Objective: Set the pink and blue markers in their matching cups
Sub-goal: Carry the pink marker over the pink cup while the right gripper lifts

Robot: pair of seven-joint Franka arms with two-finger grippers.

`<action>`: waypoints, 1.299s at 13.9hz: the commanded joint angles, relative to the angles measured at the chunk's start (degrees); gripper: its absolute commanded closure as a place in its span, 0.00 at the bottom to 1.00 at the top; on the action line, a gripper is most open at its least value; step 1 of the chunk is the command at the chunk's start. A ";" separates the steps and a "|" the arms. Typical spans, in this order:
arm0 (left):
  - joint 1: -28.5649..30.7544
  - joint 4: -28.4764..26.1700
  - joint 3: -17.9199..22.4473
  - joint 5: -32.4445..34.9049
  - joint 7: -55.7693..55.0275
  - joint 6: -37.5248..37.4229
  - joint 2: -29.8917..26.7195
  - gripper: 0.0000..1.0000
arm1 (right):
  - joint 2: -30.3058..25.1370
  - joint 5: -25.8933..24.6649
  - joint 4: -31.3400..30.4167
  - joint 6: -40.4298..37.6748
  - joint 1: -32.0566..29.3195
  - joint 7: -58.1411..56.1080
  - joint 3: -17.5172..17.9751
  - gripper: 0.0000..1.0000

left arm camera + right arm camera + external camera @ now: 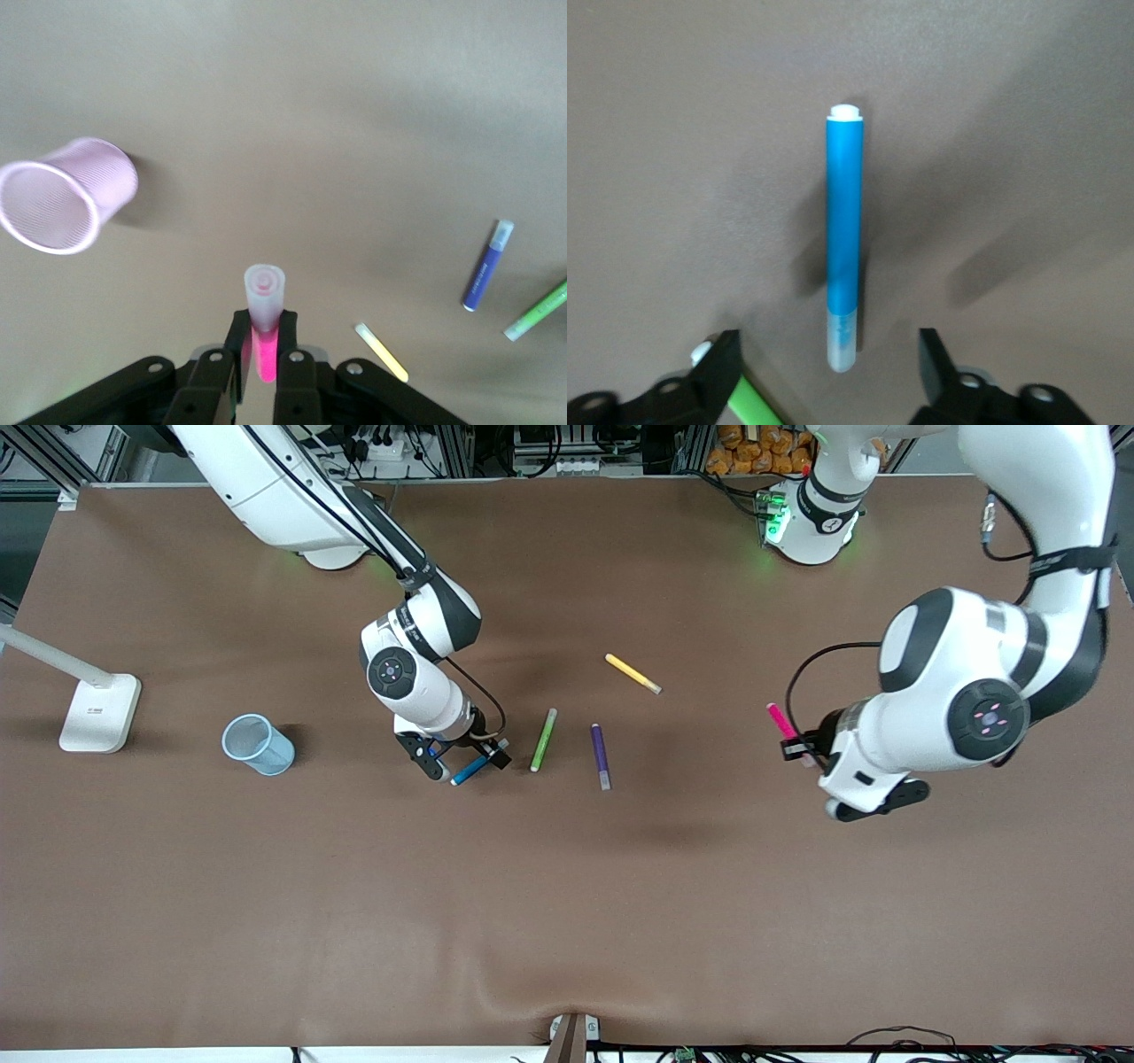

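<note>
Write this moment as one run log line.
left gripper: holds pink marker, in air | right gripper: jaws open around blue marker on table

High front view faces robots; wrist views look down close.

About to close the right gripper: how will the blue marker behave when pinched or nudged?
The blue marker looks round and smooth, so a nudge probably rolls it. It appears stiff and light, lying flat between the right gripper's open fingers; an off-centre pinch may pivot it.
</note>
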 commanded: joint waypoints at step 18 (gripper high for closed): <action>14.15 -20.24 -0.40 2.84 10.18 10.76 -20.20 1.00 | 1.49 -1.36 2.45 -2.61 0.10 3.94 0.19 1.00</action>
